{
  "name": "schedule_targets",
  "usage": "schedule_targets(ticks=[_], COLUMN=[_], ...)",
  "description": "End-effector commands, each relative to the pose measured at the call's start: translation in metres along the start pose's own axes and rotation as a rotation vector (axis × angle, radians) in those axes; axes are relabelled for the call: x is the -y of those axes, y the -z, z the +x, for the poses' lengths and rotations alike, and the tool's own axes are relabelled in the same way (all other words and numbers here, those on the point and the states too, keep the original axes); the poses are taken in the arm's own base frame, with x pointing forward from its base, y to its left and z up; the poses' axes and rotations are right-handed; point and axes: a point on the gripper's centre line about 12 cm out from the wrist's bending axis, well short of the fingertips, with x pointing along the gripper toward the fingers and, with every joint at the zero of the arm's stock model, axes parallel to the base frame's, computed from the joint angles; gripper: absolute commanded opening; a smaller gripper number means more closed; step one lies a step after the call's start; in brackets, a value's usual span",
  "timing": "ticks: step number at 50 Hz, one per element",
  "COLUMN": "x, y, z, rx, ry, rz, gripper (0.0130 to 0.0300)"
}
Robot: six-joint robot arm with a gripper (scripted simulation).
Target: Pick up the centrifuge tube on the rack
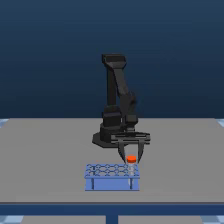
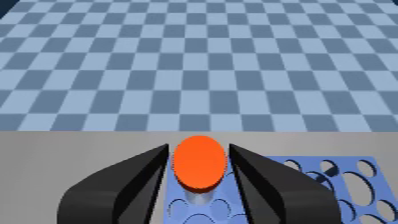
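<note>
Where claw (image 2: pixel 201 172) fingers flank the centrifuge tube (image 2: pixel 199 162), tube body mostly hidden.

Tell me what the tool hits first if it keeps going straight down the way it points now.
Likely the rack: the tool points down with its fingers on either side of the tube cap. I cannot tell whether they touch the cap, so the tube may come first.

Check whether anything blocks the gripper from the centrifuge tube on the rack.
Nothing visible does. The gripper straddles the centrifuge tube, a finger on each side of its orange cap, above the rack.
</note>
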Motion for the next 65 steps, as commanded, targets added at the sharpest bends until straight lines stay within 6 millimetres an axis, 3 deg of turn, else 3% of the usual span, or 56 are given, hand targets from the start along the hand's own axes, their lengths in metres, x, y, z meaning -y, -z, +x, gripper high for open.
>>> schedule_targets(ticks=[1, 2, 34, 65], x=[0.000, 0.000, 0.000, 0.000], y=[0.000, 0.000, -0.002, -0.022], z=[0.000, 0.000, -0.001, -0.012], rx=[0.002, 0.002, 0.002, 0.002], ry=[0.001, 0.001, 0.002, 0.002], rz=[0.003, 0.003, 0.003, 0.003], gripper=[0.0300, 0.0130, 0.0130, 0.0130])
